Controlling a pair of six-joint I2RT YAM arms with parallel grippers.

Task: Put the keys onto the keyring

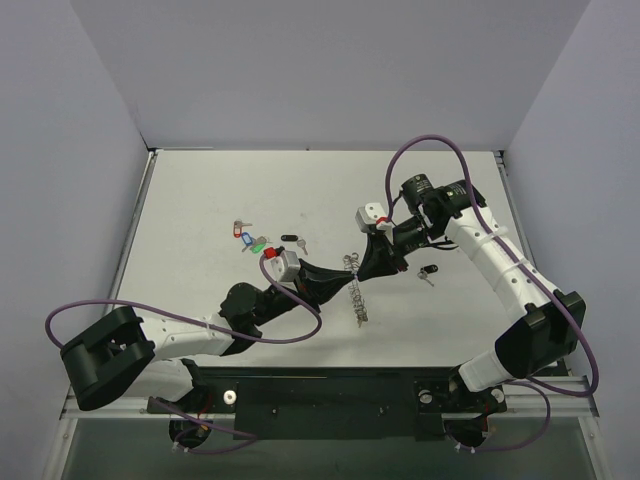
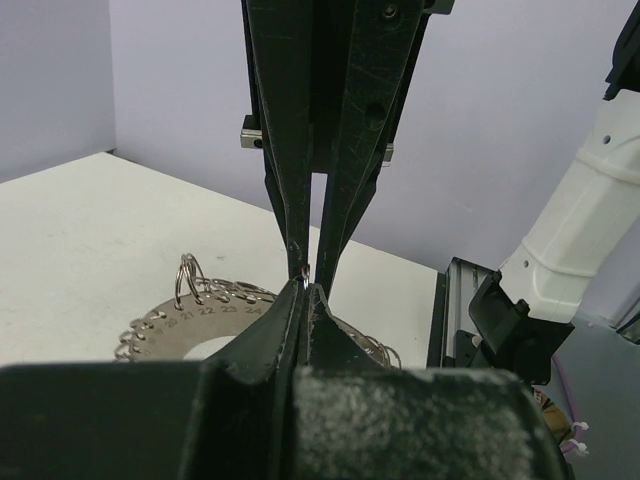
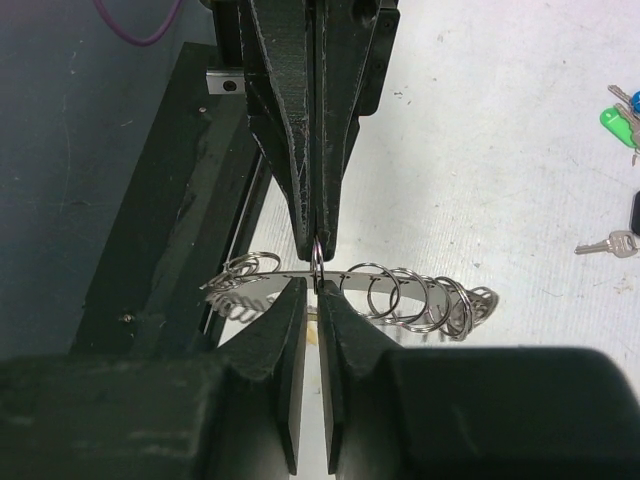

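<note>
The keyring (image 1: pixel 357 292) is a thin silver plate fringed with small rings, held on edge above the table between both grippers. My left gripper (image 1: pixel 343 285) is shut on one small ring at its rim (image 2: pixel 305 272). My right gripper (image 1: pixel 372 265) faces it tip to tip and is shut on the same spot of the keyring (image 3: pixel 400 283), its jaws standing a thin gap apart. Keys with blue (image 1: pixel 240 232), green (image 1: pixel 258 245), red (image 1: pixel 268 250) and black (image 1: pixel 290 238) tags lie at the left centre. Another black-tagged key (image 1: pixel 428 272) lies right of the grippers.
The numbered plate of the keyring (image 2: pixel 170 322) shows in the left wrist view. A green tag (image 3: pixel 615 118) and a silver key (image 3: pixel 605 243) lie at the right edge of the right wrist view. The black base rail (image 1: pixel 330 390) runs along the near edge.
</note>
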